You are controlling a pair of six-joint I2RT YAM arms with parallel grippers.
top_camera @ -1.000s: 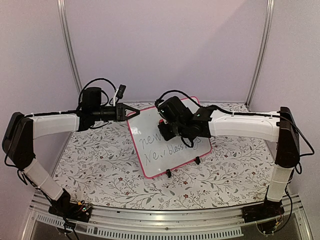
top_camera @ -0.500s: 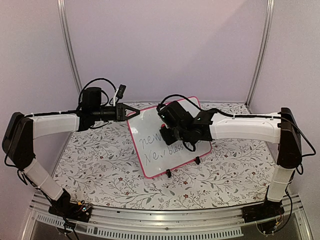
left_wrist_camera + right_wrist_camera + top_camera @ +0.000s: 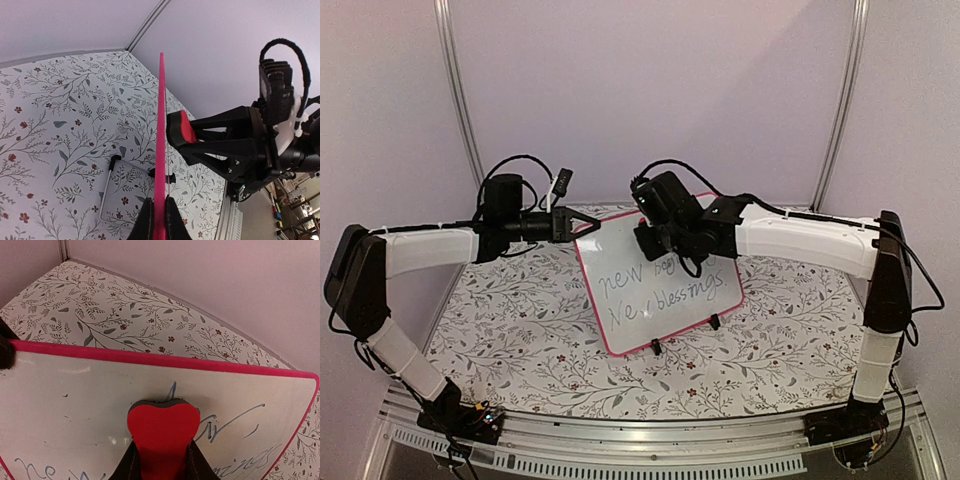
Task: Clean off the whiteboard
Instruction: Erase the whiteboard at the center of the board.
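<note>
Precariously, the left gripper [image 3: 159, 221] pinched the whiteboard [image 3: 665, 300] rim near the far edge of the bench [image 3: 510, 335], where the right gripper [image 3: 161, 465], clamped on the eraser [image 3: 162, 427], might shove it loose.

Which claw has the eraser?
The right claw: it's shut on the red eraser, pressed to the whiteboard near its top edge. The left claw only pinches the whiteboard's pink rim.

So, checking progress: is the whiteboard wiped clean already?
No, dark handwriting shows across the whiteboard below the red eraser.
</note>
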